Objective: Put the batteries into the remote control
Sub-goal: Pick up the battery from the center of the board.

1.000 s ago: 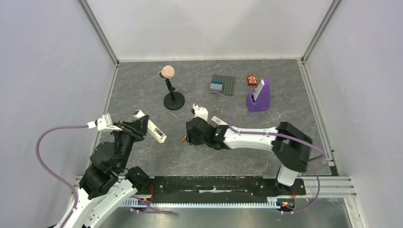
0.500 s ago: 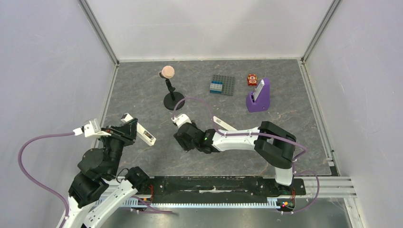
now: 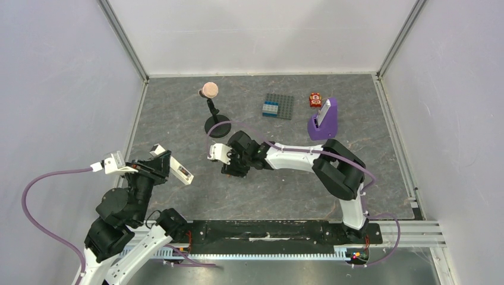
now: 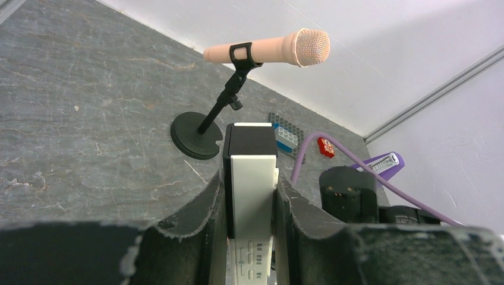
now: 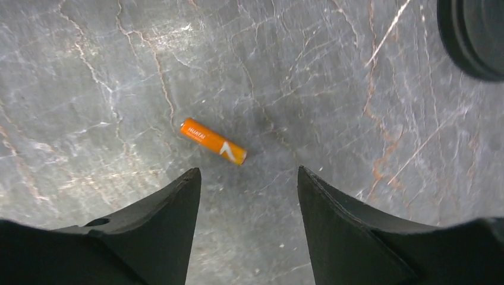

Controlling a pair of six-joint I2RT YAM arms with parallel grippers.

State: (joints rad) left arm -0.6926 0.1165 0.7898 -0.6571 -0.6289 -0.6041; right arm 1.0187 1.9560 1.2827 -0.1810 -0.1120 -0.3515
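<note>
**Remote held tight, orange battery lying on the table**

The left gripper (image 4: 249, 184) is at the near left of the grey stone table (image 3: 178, 107). Its two black fingers (image 4: 205, 219) press on the white remote control (image 4: 254, 205) from both sides, so this gripper is closed on the remote. The remote is up off the table and sticks out past the fingertips toward the far side. Its far end is dark, and the white part has small marks close to the fingers.

The right gripper (image 5: 248, 172) is near the middle of the table, with its arm reaching over to the left. Its two fingers stand wide apart and hold nothing. The orange battery (image 5: 213, 141) lies flat on the table just past the fingertips. In the right wrist view it sits a little to the left of the gap, lying slantwise, and it touches neither finger. The round black foot (image 5: 475, 35) of the microphone stand is close by.

Farther back, a peach microphone (image 3: 209, 90) rests in the clip of that black stand. To its right lies a grey brick plate (image 3: 279, 107) with small blue and white bricks on it. Then come a small red thing (image 3: 315, 99) and a purple stand (image 3: 324, 123) with a pale slab leaning on it. A purple cable (image 4: 309, 151) loops near the right arm.
</note>
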